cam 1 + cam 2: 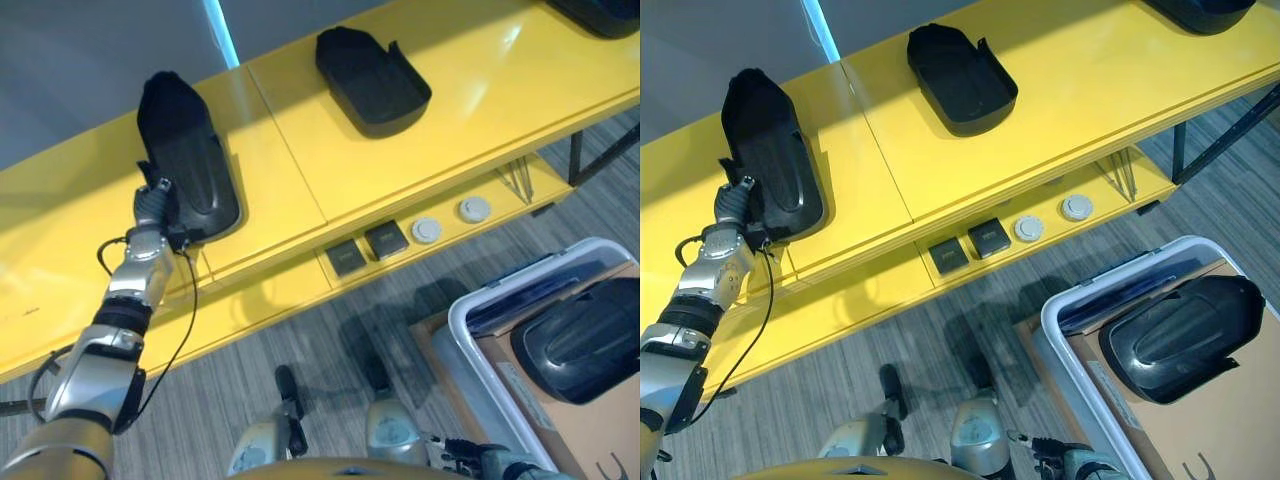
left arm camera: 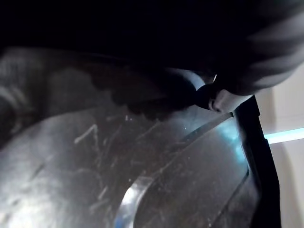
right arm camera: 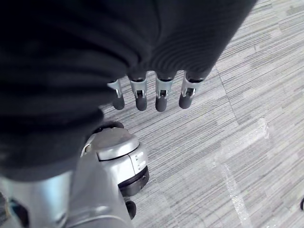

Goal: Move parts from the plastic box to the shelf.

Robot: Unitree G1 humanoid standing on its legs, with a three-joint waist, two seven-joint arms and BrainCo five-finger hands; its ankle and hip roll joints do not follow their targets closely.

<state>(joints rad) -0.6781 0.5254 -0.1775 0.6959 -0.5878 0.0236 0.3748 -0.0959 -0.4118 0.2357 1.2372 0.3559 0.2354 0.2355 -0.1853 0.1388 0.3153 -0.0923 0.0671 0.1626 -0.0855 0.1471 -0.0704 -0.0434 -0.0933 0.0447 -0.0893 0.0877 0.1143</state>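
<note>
A black part (image 1: 1175, 335) is lying in the white plastic box (image 1: 1065, 345). Another black part (image 1: 190, 165) is being touched on the yellow shelf (image 1: 300, 190) by the left hand (image 1: 152, 205), whose fingers are hidden. The right hand (image 3: 152, 95) is hanging with relaxed fingers.

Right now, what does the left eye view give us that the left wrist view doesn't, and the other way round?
Left eye view alone: the yellow shelf with a second black part further along its top, small items on the lower ledge, and the plastic box on the floor with another black part in it.

Left wrist view alone: the scratched, glossy surface of the part up close, a fingertip against its edge.

Both: the left hand at the black part on the shelf's left end. The finger state is unclear.
</note>
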